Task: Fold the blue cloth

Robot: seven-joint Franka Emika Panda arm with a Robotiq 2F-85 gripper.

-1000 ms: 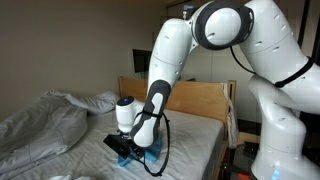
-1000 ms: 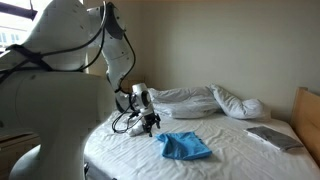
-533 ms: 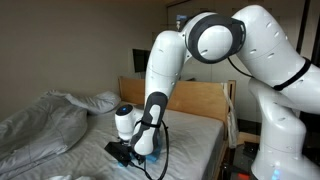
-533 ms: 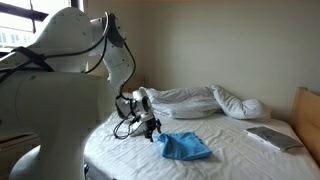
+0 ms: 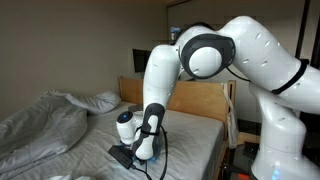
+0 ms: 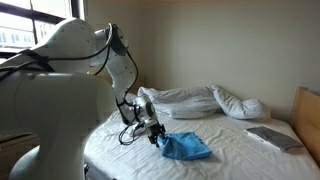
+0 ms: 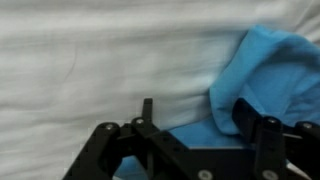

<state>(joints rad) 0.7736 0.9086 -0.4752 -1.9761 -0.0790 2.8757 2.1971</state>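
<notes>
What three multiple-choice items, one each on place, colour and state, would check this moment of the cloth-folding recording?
1. The small sky-blue fabric cloth lies: A on the white bed sheet; B on the floor; C on a chair.
2. The large rumpled duvet is: A red; B grey-white; C green.
3. The black Robotiq gripper is: A open; B shut on the duvet; C out of view.
Answers: A, white sheet surrounds it; B, its folds look pale; A, its fingers stand apart in the wrist view.
</notes>
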